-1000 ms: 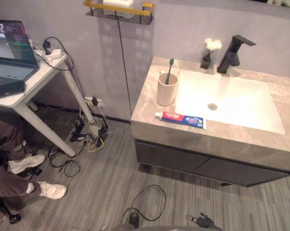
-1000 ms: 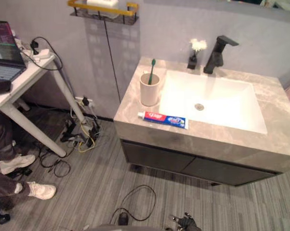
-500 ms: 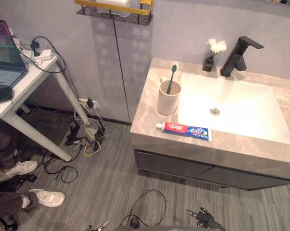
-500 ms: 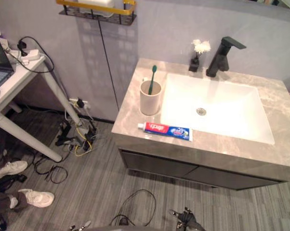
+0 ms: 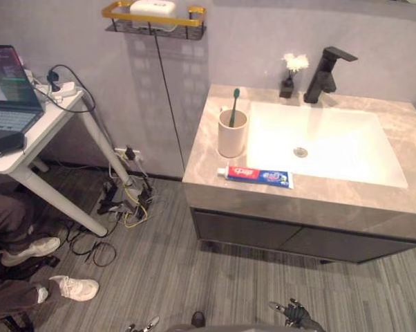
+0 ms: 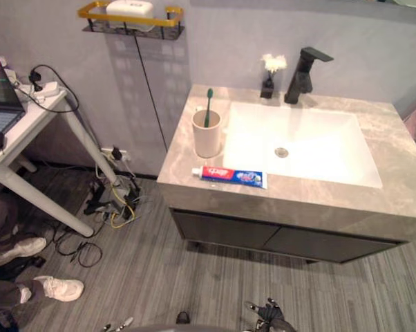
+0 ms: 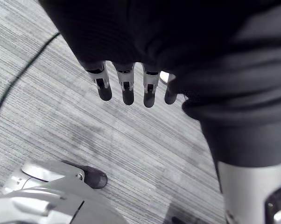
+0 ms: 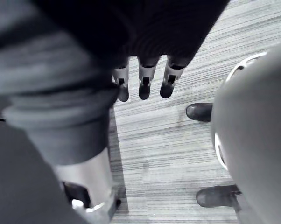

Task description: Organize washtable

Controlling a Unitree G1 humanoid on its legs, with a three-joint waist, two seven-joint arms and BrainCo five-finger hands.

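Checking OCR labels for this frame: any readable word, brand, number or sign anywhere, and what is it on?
Toothpaste tube: red and blue print along it, too small to read.
Laptop screen: lines of text, too small to read.
Cup, tap, white box on the wall shelf: no print visible.
Nothing here can be quoted.

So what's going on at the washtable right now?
Nothing is being handled yet. The left hand and right hand hang open above the grey striped floor. On the grey marble counter, a red, white and blue toothpaste tube lies flat in front of a beige cup with a green toothbrush standing in it, beside the white basin. A black tap stands behind the basin.
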